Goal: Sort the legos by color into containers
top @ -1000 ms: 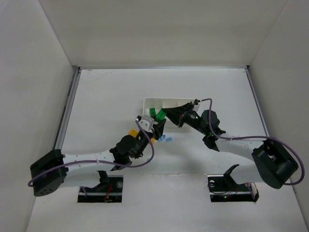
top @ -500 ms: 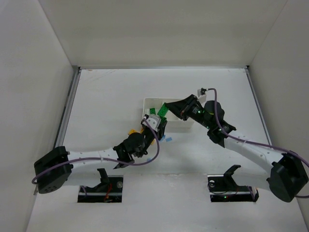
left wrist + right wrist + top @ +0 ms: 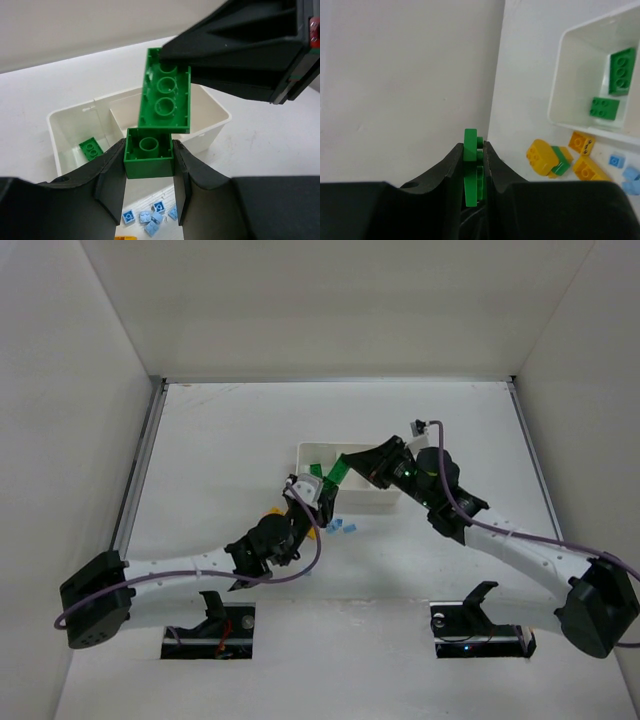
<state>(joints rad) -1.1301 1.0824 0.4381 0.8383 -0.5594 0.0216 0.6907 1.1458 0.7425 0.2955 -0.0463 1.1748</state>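
Left gripper [image 3: 148, 167] clamps a small green brick [image 3: 148, 147] at frame centre. Right gripper [image 3: 474, 164] grasps a long green brick [image 3: 165, 92] at upper centre, above the white tray [image 3: 67, 142]. The bricks apparently touch.

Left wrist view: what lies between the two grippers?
Two green bricks, seen in the left wrist view: a small brick in the left gripper and, above it, a long brick in the right gripper.

right gripper [image 3: 472, 146]: pinched a green brick [image 3: 471, 172] edge-on between its fingers.
tray [image 3: 580, 65]: held two loose green bricks [image 3: 621, 71] in one compartment.
table [image 3: 525, 75]: carried yellow-orange bricks [image 3: 542, 155] and light blue bricks [image 3: 616, 160] beside the tray.
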